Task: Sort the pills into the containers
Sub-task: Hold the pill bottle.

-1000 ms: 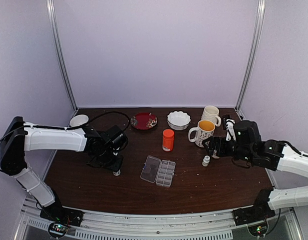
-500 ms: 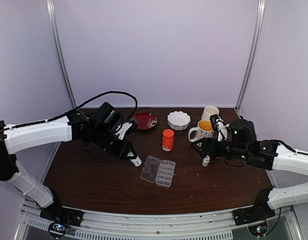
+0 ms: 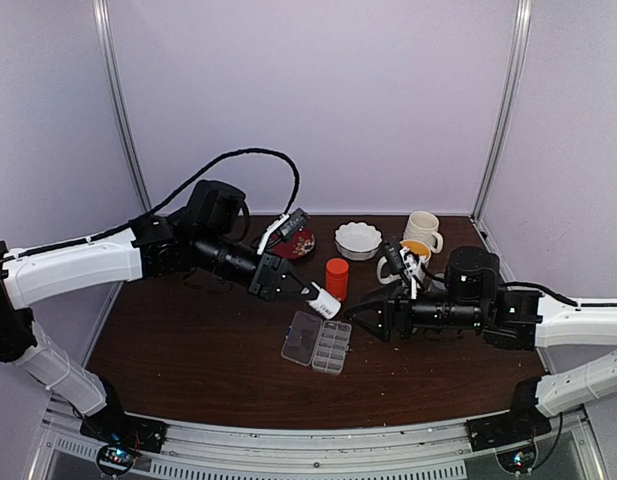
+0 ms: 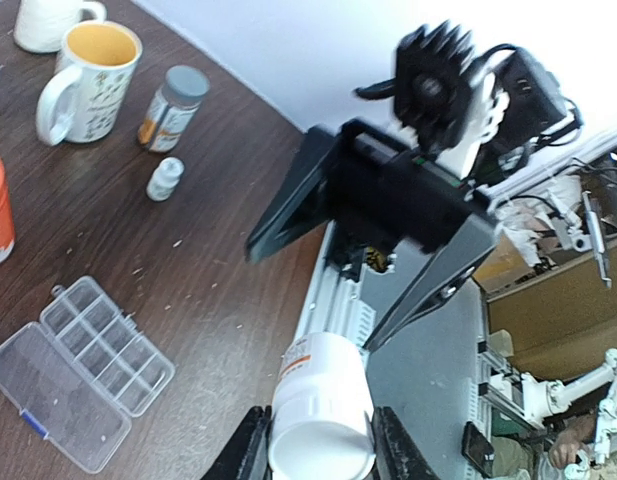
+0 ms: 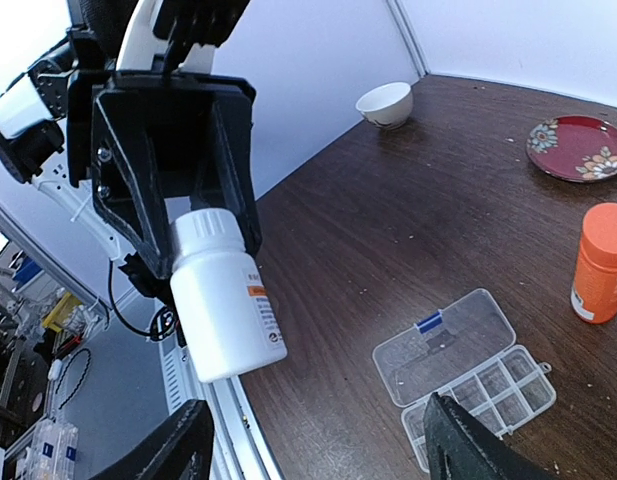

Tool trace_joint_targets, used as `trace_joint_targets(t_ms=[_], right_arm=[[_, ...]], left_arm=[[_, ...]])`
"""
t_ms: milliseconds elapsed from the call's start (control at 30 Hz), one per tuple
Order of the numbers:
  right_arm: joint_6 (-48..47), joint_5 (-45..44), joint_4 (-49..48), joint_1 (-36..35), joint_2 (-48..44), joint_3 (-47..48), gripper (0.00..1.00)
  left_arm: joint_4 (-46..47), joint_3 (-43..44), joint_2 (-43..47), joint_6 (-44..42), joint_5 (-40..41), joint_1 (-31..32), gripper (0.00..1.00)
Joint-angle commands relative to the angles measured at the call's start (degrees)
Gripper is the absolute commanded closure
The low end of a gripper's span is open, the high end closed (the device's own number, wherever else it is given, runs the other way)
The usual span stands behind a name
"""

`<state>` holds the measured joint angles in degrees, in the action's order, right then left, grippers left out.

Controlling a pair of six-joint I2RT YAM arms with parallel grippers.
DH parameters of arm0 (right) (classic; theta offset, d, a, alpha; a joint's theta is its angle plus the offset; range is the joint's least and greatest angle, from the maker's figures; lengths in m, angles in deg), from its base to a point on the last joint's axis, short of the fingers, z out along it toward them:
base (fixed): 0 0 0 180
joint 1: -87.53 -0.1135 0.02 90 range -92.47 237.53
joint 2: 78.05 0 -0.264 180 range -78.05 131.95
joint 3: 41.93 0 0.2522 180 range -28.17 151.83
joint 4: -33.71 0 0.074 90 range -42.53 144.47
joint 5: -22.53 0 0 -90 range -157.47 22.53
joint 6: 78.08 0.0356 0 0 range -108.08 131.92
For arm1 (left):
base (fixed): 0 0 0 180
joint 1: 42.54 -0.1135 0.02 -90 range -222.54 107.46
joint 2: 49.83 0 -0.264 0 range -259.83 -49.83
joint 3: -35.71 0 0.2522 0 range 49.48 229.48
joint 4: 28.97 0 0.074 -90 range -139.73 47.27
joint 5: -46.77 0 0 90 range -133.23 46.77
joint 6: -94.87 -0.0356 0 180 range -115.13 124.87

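Observation:
My left gripper [image 3: 310,294] is shut on a white capped pill bottle [image 3: 325,302] and holds it tilted in the air high above the table. The clear pill organizer [image 3: 317,342] lies open on the table, lid to the left. In the left wrist view the bottle [image 4: 323,405] sits between the fingers. My right gripper [image 3: 365,316] is open and empty, facing the bottle [image 5: 223,300] from the right, a short gap away. The organizer [image 5: 468,375] cells look empty. Only tiny pale specks [image 4: 138,270] show on the wood.
An orange bottle [image 3: 336,279], a yellow-lined mug [image 3: 408,255], a white mug [image 3: 423,228], a white scalloped bowl [image 3: 358,238] and a red plate [image 3: 293,243] stand behind. A small white bottle [image 4: 164,179] and a grey-capped bottle [image 4: 173,108] stand near the mugs.
My left arm has lifted the white bottle from the left of the table and carried it right, high above the table. My right gripper has moved left toward it.

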<state>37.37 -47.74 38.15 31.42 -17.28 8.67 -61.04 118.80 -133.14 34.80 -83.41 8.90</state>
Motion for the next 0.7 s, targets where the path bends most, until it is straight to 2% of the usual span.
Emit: trace_joint_targets(t_ms=[0, 200, 467, 533, 667], right_arm=[[-2.28, 4.70, -5.26, -1.32, 1.34, 1.62, 0.25], [-3.04, 8.24, -8.50, -2.30, 2.59, 2.36, 0.26], [-2.37, 6.56, -15.46, -2.68, 1.32, 0.99, 0.27], [-1.77, 5.71, -17.07, -2.73, 1.17, 0.70, 0.31], [-1.23, 5.20, -18.15, -2.84, 1.40, 1.32, 0.43]], left_arm=[[6.08, 2.73, 0.85, 0.75, -5.74, 0.31, 0.79], [6.57, 3.37, 0.29, 0.91, -6.53, 0.33, 0.79], [10.75, 2.66, 1.01, 3.21, -7.39, 0.35, 0.80], [12.04, 2.20, 1.44, 4.09, -7.20, 0.37, 0.79], [13.03, 1.49, 1.61, 4.85, -7.19, 0.33, 0.79]])
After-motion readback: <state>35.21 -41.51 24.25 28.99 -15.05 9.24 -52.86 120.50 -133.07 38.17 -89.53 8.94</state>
